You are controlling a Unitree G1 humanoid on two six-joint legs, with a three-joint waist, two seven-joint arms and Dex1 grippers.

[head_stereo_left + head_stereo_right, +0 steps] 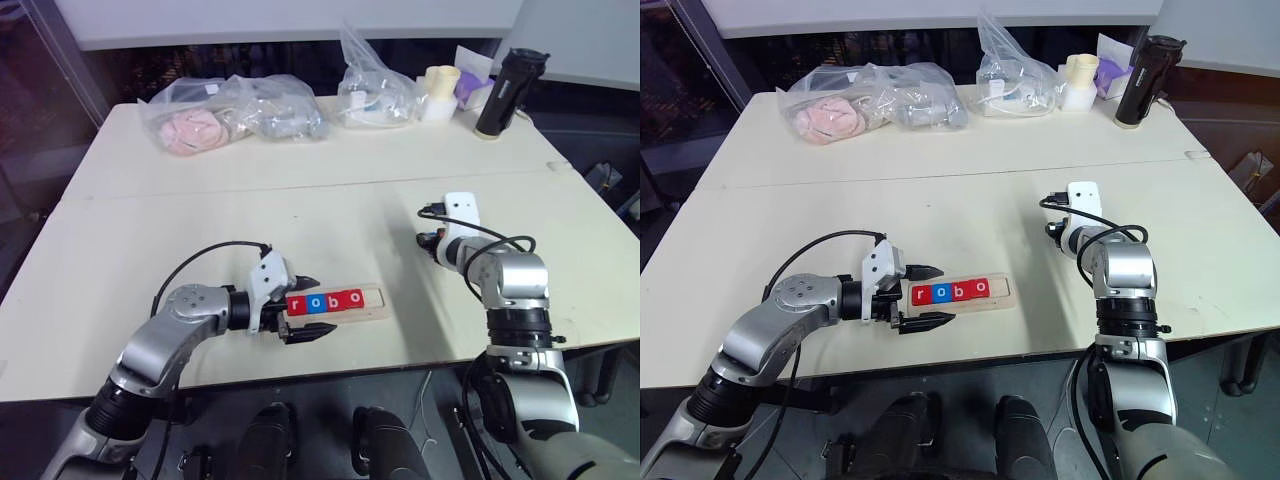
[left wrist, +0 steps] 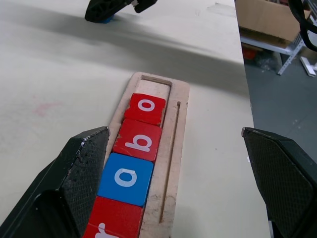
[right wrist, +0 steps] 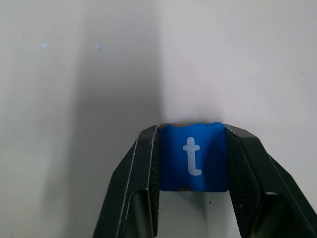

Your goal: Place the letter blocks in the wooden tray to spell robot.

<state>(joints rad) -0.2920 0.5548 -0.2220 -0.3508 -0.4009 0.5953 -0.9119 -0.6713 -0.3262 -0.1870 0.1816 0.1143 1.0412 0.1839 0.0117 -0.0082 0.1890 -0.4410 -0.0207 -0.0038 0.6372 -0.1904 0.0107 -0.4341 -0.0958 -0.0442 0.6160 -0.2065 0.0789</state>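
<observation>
My right hand grips the blue t block on the surface. The tray lies crosswise, holding r, o, b, o, between my left hand's wide-open fingers.

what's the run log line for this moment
tray: r, o, b, o placed, last slot free | right gripper: shut on blue t block on table | left gripper: open at tray's r end
</observation>
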